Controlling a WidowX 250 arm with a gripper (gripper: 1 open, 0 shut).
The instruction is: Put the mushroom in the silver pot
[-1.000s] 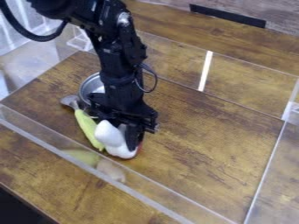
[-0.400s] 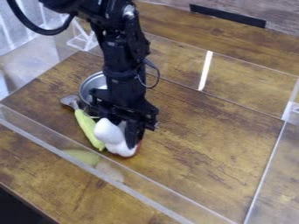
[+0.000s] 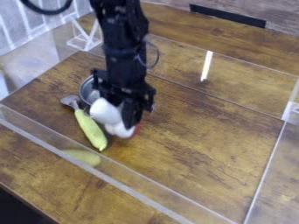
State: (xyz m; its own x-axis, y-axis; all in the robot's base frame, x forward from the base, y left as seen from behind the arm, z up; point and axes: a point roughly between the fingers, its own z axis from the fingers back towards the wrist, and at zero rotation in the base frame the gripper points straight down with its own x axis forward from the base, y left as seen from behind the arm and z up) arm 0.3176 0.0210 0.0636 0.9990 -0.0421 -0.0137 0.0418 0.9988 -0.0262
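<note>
Camera view. The black arm comes down from the top edge, its upper part cut off by the frame, and the tool (image 3: 119, 115) points straight down over the wooden bench (image 3: 211, 149). The tool is pinching the mushroom (image 3: 112, 116): the white stem shows between and in front of the dark fingers, and a thin edge of reddish cap shows at the tool's lower right. The mushroom appears clear of the bench surface, though its underside is hard to make out.

The silver pot (image 3: 90, 88) sits just behind and to the left of the tool; only its left rim and part of the bowl show, the rest hidden by the arm. Its handle cannot be made out. A long yellow-green vegetable (image 3: 90, 128) lies on the bench directly left of the tool and below it.

Against the earlier frames, the tool and mushroom have risen and shifted toward the pot; the vegetable, previously touching the mushroom, now lies apart and unmoved.
</note>
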